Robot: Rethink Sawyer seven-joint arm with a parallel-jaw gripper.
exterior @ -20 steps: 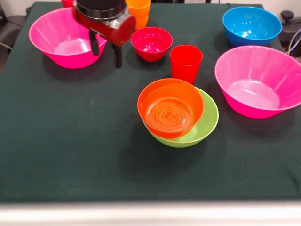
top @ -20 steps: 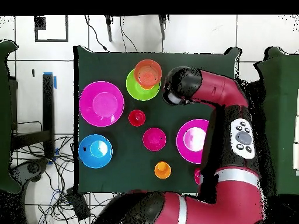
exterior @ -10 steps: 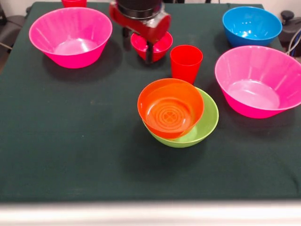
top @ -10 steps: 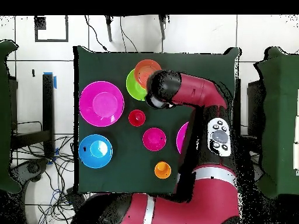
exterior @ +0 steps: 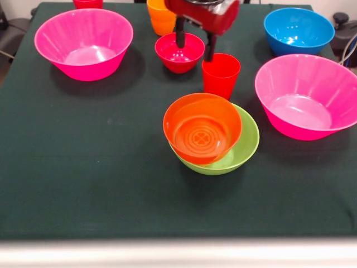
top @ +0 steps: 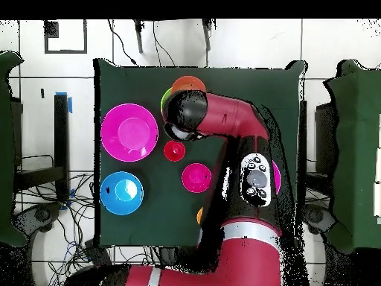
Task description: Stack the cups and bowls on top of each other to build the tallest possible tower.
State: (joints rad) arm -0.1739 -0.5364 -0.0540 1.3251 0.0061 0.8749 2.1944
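From where I stand, the red and black arm has swung across the dark green counter (exterior: 83, 184): a second ago its claw (exterior: 194, 46) hung by the big hot-pink plastic bowl (exterior: 83, 42) at the far corner, then over the small crimson bowl (exterior: 179, 51), and now it sits between that bowl and the glossy red plastic cup (exterior: 221, 74). Its two dark fingers (exterior: 181, 37) are spread apart and hold nothing; one dips toward the crimson bowl, the other hangs just at the red cup's rim.

The tower has not moved: the orange bowl with the ringed bottom (exterior: 202, 127) rests tilted in the lime-green bowl (exterior: 244, 146), near the middle of the counter. I cannot see any yellow cup under it. The other hot-pink bowl (exterior: 305, 95), the blue bowl (exterior: 299, 29) and the orange cup (exterior: 162, 17) stand untouched.

I'd guess the red cup is the next pick, so the stack has yet to gain height.
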